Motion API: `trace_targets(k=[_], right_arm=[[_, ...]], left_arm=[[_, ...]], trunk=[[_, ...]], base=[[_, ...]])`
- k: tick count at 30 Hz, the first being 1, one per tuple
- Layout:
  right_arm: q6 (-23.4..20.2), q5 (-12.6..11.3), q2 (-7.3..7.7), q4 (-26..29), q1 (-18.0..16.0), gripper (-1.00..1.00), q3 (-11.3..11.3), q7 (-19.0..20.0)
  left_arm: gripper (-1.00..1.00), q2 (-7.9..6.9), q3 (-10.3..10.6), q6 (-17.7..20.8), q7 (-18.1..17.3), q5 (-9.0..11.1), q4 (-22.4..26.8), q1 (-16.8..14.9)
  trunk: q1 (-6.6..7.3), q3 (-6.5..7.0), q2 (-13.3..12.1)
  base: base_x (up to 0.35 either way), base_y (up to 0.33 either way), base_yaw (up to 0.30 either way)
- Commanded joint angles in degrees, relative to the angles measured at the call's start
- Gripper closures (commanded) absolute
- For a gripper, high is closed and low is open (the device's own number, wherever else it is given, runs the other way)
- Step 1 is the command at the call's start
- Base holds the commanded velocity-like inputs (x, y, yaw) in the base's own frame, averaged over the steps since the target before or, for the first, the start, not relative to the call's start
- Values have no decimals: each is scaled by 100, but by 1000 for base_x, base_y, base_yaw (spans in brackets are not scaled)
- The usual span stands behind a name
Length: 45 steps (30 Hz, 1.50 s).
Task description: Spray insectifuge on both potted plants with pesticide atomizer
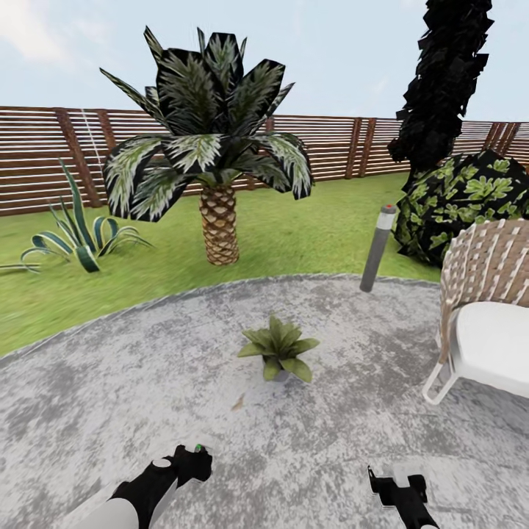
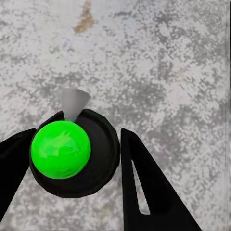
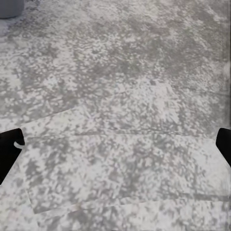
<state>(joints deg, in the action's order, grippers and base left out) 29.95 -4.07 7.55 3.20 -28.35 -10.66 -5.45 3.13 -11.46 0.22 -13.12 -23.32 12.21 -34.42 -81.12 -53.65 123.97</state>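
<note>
One potted plant (image 1: pixel 279 351), a low rosette of speckled green leaves in a tiny grey pot, stands near the middle of the round paved patio (image 1: pixel 147 382) in the garden. The pesticide atomizer (image 2: pixel 72 151), seen from above as a dark round body with a bright green cap and a grey nozzle, sits between the black fingers of my left gripper (image 2: pixel 77 137), which is shut on it. In the head view, the left gripper (image 1: pixel 192 459) hovers low at the front left, short of the plant. My right gripper (image 1: pixel 397 483) is at the front right, open and empty (image 3: pixel 115 144) over bare paving.
A white woven chair (image 1: pixel 485 323) stands at the right, with a grey bollard lamp (image 1: pixel 378 248) and a leafy bush (image 1: pixel 463 198) behind it. A palm (image 1: pixel 219 220) and a spiky striped plant (image 1: pixel 77 235) grow on the lawn before the slat fence (image 1: pixel 44 154). A brown leaf (image 1: pixel 237 402) lies on the paving.
</note>
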Motion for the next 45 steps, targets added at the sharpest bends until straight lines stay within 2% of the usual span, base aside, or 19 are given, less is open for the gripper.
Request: trace_targets(k=[1, 4, 9, 11, 14, 18, 22, 27, 36, 41, 45], right_arm=[[11, -42, 1, -9, -3, -100, -50, -17], [11, -42, 1, -12, -4, -100, -50, -17], [11, -42, 1, -12, -4, -100, -50, -17], [11, -42, 1, -12, -2, -100, -50, -17], [11, -42, 1, -14, -4, -100, -50, -17], [11, -42, 1, -17, -4, -100, -50, -15], [11, -35, -51, -21, -4, -100, -56, -9], [11, -29, -63, -21, 2, -100, -59, -8], [11, -24, -70, -15, 39, -100, -67, -8], [11, -16, -70, -21, 63, -100, -83, 0], [11, -15, -70, -21, 66, -100, -93, 0]], left_arm=[[100, 3, -49, 150, -30, -50, 7, -6], [100, 34, -49, 447, -32, -50, 9, -38], [100, 157, -29, 1156, -33, -58, 28, -89], [100, 211, -25, 1467, -33, -54, 207, -104], [100, 273, -17, 2166, -51, -67, 592, -108], [100, 287, 3, 2485, -75, -76, 776, -109], [100, 282, 175, 2952, -56, -76, 791, -101], [100, 285, 221, 3013, -51, -76, 790, -93], [100, 302, 243, 3028, -68, -76, 791, -82], [100, 302, 469, 3232, -69, -76, 785, -81], [100, 300, 493, 3277, -73, -74, 789, -82]], trunk=[[-1, -5, 2], [-1, -5, 2], [-1, -5, 2], [-1, -5, 2], [-1, -5, 2], [-1, -5, 2], [-1, -5, 2], [-1, -5, 2], [-1, -5, 2], [-1, -5, 2], [-1, -5, 2]], base=[[229, -256, 0], [229, -256, 0], [229, -257, 0], [229, -260, 0], [229, -260, 0], [229, -260, 0], [230, -260, 0], [216, -209, 23], [98, -11, 179], [324, 0, 6], [314, 0, 0]])
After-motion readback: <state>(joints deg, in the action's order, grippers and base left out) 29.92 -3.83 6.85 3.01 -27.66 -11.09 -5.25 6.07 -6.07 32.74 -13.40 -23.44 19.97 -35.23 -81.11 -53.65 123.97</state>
